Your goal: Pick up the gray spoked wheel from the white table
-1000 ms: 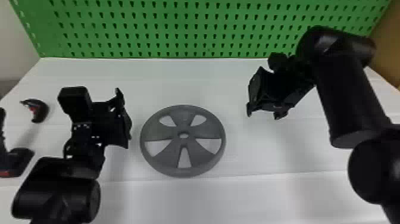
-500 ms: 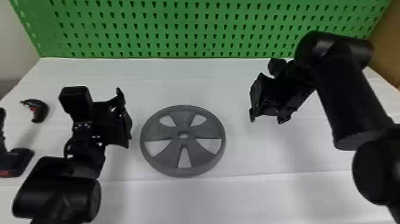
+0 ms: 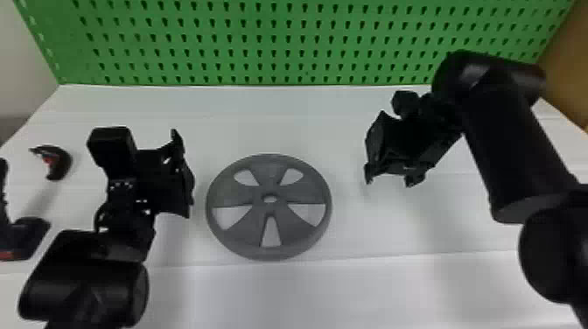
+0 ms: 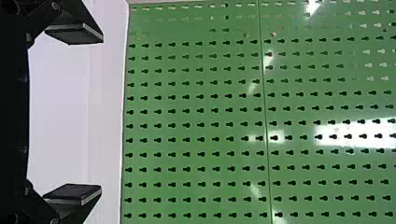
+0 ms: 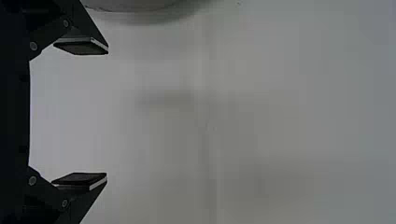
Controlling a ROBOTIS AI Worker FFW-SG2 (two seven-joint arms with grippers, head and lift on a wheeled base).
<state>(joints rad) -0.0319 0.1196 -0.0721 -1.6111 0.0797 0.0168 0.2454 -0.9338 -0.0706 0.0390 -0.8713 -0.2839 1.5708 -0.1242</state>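
Gray spoked wheel (image 3: 256, 201): lying flat on the white worktop (image 3: 284, 113), between both grippers, touching neither.
Left gripper (image 3: 186, 175): near the wheel, on its left; fingers (image 4: 74, 33) spread wide, holding nothing.
Right gripper (image 3: 390, 178): farther off, on the wheel's right; fingers (image 5: 81, 178) likewise wide apart, holding nothing.
Green pegboard (image 3: 280, 31): standing along the worktop's far edge.
Curved black-and-red object (image 3: 63, 162): lying left of the left gripper, well apart from the wheel.
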